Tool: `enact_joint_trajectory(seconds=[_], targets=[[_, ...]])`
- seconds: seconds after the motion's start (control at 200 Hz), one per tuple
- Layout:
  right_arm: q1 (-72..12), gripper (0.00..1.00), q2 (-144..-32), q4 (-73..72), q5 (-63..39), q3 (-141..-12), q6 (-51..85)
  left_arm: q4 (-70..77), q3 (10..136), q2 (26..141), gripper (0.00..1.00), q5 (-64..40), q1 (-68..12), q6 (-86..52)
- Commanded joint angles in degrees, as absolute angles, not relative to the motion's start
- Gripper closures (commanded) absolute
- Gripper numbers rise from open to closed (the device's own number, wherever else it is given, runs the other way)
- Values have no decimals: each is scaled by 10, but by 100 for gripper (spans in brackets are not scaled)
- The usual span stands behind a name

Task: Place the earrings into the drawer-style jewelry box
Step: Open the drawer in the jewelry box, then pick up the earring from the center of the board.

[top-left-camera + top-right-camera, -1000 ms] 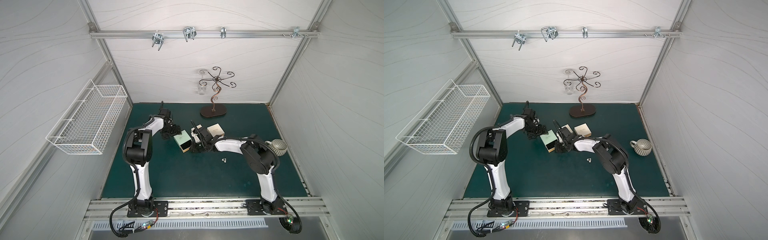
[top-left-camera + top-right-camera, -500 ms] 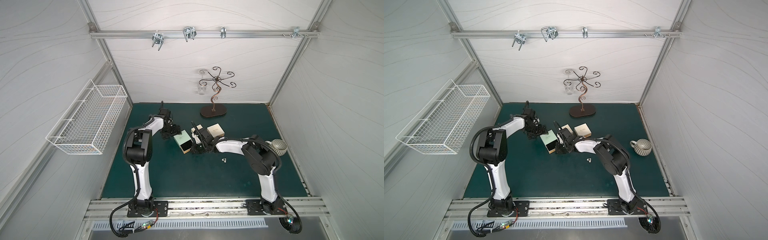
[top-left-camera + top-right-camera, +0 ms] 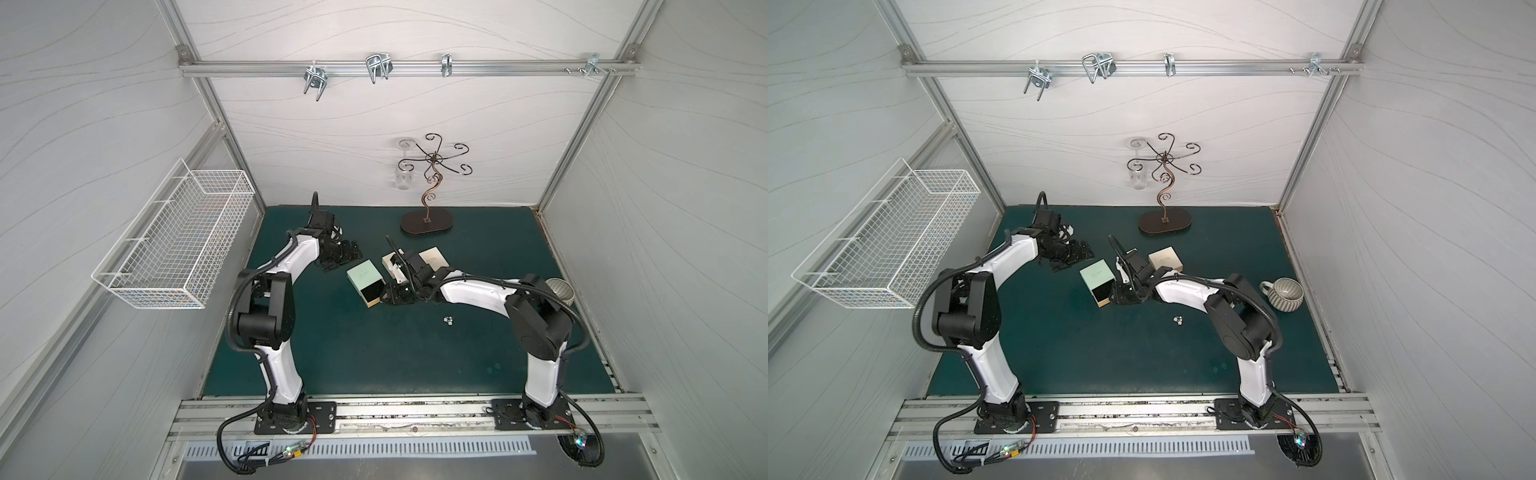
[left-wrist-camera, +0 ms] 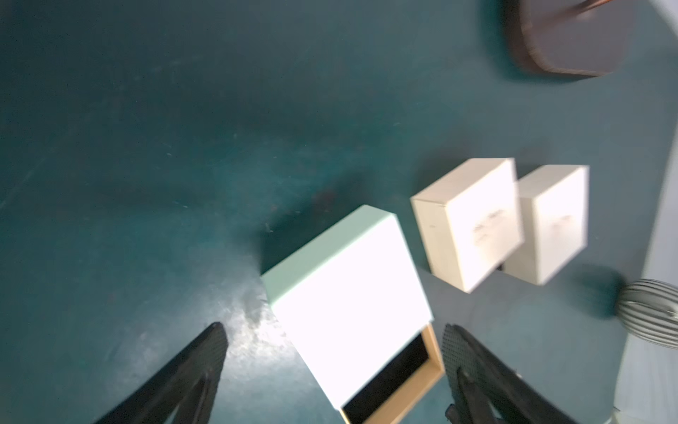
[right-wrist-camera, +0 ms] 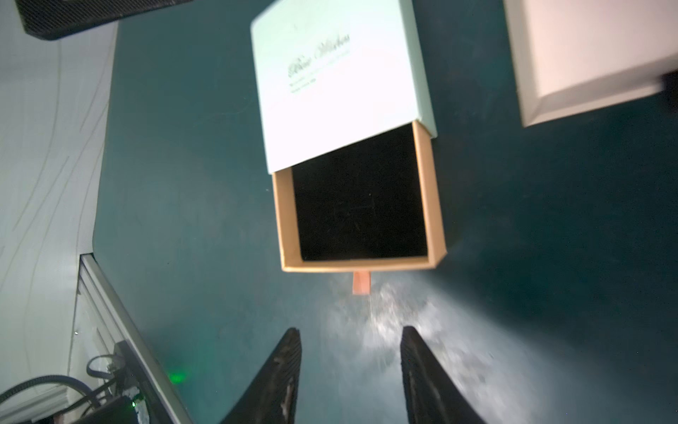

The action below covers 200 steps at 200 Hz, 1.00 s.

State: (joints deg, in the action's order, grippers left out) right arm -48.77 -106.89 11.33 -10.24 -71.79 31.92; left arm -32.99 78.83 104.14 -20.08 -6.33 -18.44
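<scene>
Pose, left arm (image 3: 297,259): elbow high, forearm angled down and inward, wrist low. The left end effector (image 4: 332,348) has its jaws spread wide, gripping nothing. Pose, right arm (image 3: 478,293): forearm near level, reaching inward toward centre. The right end effector (image 5: 350,337) has its jaws parted, fingers (image 5: 282,367) empty.

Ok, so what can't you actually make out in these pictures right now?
- Earrings: too small in both top views to count; just a speck in the left wrist view, outside the right one.
- Drawer: its back part hidden under the mint sleeve, right wrist view.
- Mug: half hidden behind the right arm in a top view.
- Cream boxes: lettering blurred, left wrist view.
</scene>
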Motion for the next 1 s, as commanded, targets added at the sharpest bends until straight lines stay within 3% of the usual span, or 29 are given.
enact_joint_trajectory(seconds=[0.0,0.44,0.605,0.996], targets=[[-453,53,-1001,185,-73,-681,277,-289,736,980,5,-234,-62,-205],[-305,65,-858,281,-29,-537,200,-198,544,846,5,-260,-144,-271],[-300,69,-861,276,-22,-515,199,-137,477,803,4,-249,-175,-308],[-301,71,-862,256,-34,-485,200,-163,403,719,3,-219,-214,-324]])
